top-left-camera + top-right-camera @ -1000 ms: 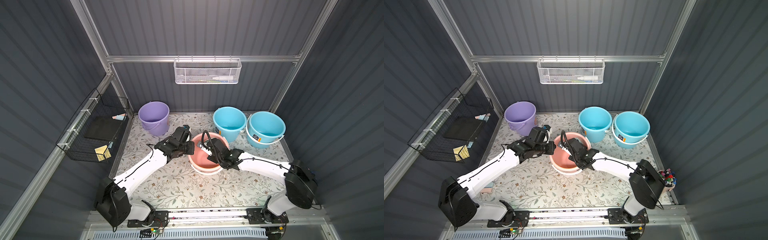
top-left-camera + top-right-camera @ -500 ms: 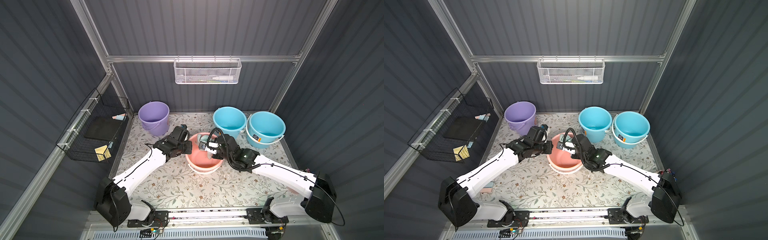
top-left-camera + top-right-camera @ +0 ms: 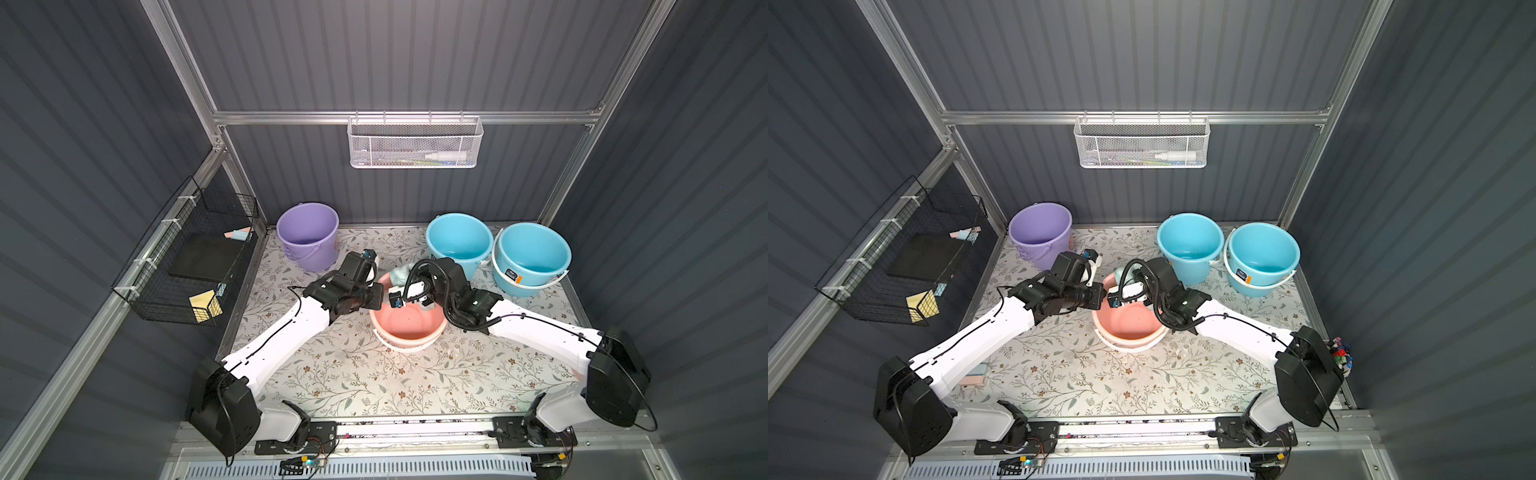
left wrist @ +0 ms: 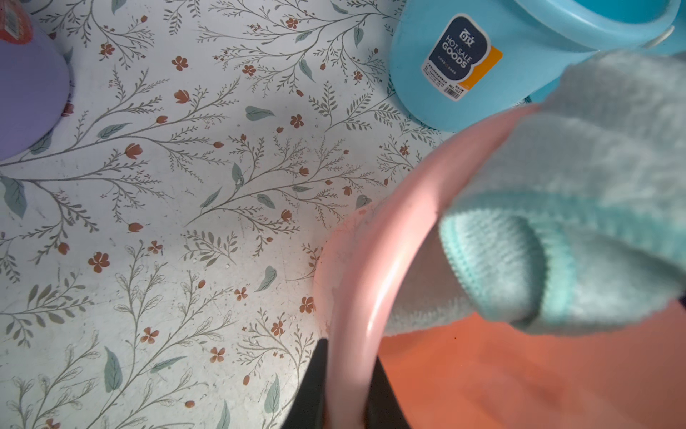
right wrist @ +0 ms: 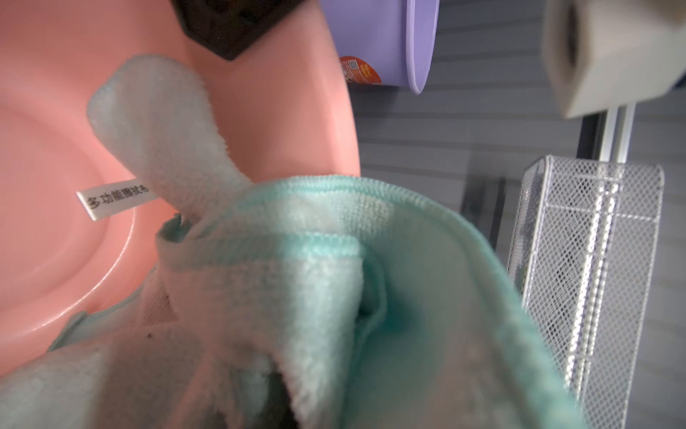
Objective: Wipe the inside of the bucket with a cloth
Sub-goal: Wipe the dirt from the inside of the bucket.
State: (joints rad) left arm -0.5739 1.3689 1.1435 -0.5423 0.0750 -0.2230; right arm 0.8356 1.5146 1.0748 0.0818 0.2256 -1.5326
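Two grippers: both were closed, each on a different item.
Left gripper point(image 4: 347, 390): its fingers point(image 4: 315, 386) straddled the rim of the pink bucket point(image 4: 371, 282), one outside and one inside, clamped on the wall.
Right gripper point(image 3: 409, 281): jaws were closed on the cloth point(image 5: 297, 278); the fingertips were buried in its folds.
Cloth position: bunched at the far rim of the pink bucket, partly draped over the rim and partly hanging inside against the wall.
Cloth label point(image 5: 115, 200): white, hanging over the bucket floor.
Pink bucket position: on the floral mat point(image 3: 332, 374), between both arms.
Other buckets: purple bucket point(image 3: 307, 237) stood at the back on the left side; blue bucket point(image 3: 459, 241) and second blue bucket point(image 3: 532, 257) stood side by side at the back on the right.
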